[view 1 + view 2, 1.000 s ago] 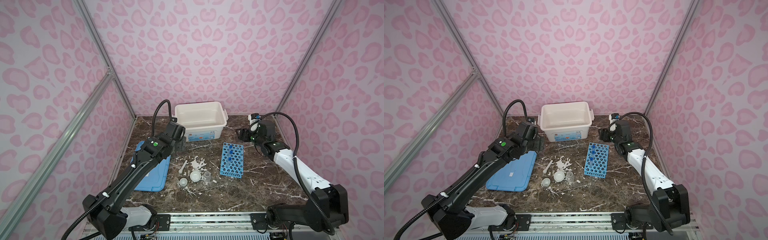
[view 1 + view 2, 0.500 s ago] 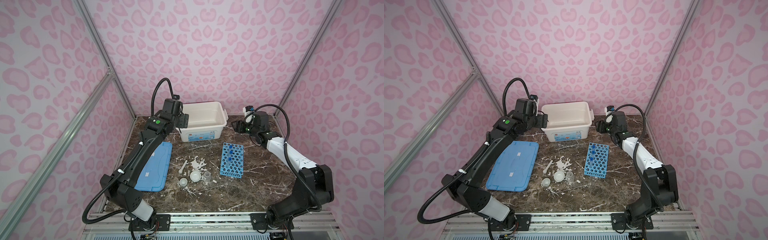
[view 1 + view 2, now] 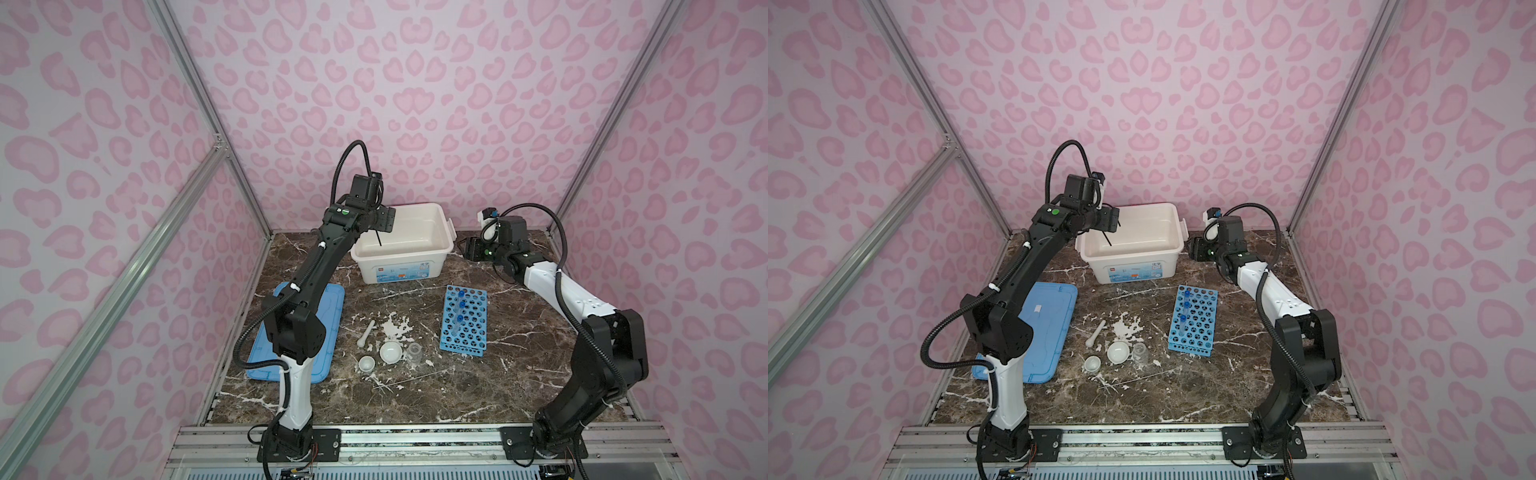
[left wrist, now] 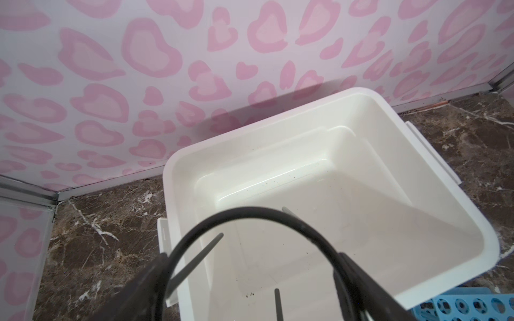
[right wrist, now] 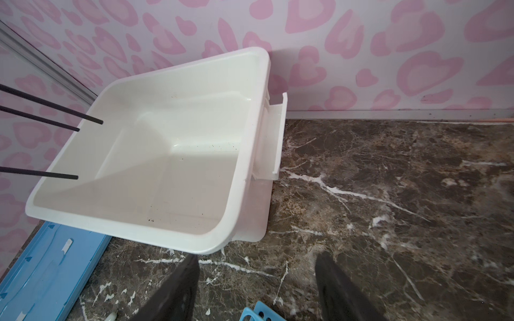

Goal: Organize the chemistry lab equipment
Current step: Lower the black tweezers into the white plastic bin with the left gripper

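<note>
Step in hand, by my read: stow the stand in the box. L end effector (image 4: 250, 278) is clamped wide across the ring of the stand (image 4: 250, 209), one finger on each side. The 3 legs point away from it, tips over the opening of the box (image 3: 401, 250) near its 9 o'clock wall. Tips are clear of the box floor; can't tell if they're below the rim. Box sits at 12 o'clock on the table (image 3: 519, 374). R end effector (image 5: 256, 280) has its fingers apart w/ nothing btwn them, just beside the box at 3 o'clock. Recs: shift the stand off the 9 o'clock wall so no leg snags the rim, then lower till the legs bear on the floor before letting go, as light wire dropped from height will likely tip. Park it toward a corner, since the rack (image 3: 463, 324) w/ tubes (image 3: 460, 307), pestle (image 3: 365, 332), cup (image 3: 366, 364), dish (image 3: 390, 352) and beaker (image 3: 413, 351) all lie on the table, none boxed yet. R arm should stay outside the box meanwhile.
</note>
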Robot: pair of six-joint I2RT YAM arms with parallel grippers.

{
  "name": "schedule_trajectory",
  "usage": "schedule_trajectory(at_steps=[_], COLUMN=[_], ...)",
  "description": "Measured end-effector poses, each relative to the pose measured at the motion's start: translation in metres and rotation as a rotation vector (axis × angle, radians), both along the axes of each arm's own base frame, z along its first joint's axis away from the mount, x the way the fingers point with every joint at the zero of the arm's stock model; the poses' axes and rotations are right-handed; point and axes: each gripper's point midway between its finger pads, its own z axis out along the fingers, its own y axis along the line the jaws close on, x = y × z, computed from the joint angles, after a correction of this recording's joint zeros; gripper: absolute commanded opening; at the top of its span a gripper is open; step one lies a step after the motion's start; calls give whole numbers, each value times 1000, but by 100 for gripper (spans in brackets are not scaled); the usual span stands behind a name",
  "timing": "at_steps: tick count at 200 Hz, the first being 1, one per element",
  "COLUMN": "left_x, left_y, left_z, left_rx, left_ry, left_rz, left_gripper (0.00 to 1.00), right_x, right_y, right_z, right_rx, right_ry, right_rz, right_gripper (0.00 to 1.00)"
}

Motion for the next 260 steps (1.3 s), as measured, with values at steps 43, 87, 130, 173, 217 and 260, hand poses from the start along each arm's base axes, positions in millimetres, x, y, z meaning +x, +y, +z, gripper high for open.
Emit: schedule_trajectory(at_steps=[43,87,130,173,217,260], left_x=[6,10,14,16,11,0], left_y=[-5,-6,-7,0,5,3], left_z=[-54,-93,-123,-134,-151,-171], left_rx=[52,97,116,122,123,107], left_ry=[112,181,226,251,291,348], left_rz=[-24,-38,-38,-26,-20,-26], left_gripper=[81,81,79,78,75,70], right_x=[4,4,3,3,7,6], right_y=[0,2,3,4,8,13], right_z=[-4,-15,-15,-17,-16,-14], right_rx=[-10,-9,-6,-5,12,23], right_ry=[12,40,45,50,53,53], right_rz=[5,10,16,19,31,45], right_gripper=[67,66,67,68,68,68])
